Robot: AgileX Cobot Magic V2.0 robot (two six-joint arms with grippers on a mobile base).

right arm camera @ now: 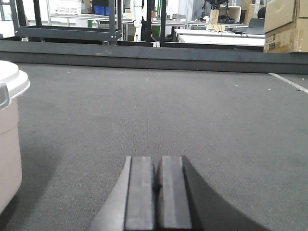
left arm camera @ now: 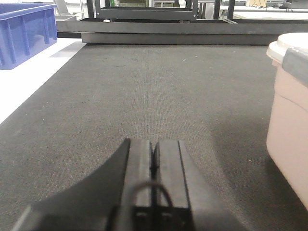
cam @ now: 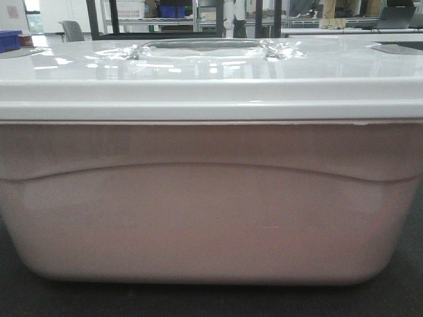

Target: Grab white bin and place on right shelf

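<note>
The white bin fills the front view: a pinkish translucent tub with a curved ridge under a glossy white lid that has a recessed handle. Its end shows at the right edge of the left wrist view and at the left edge of the right wrist view. My left gripper is shut, low over the dark carpeted surface, left of the bin and apart from it. My right gripper is shut too, to the bin's right, holding nothing. The right shelf is out of view.
A blue plastic bin stands on a white surface at the far left. Black metal frames and a low dark ledge run across the back. Cardboard boxes stand far right.
</note>
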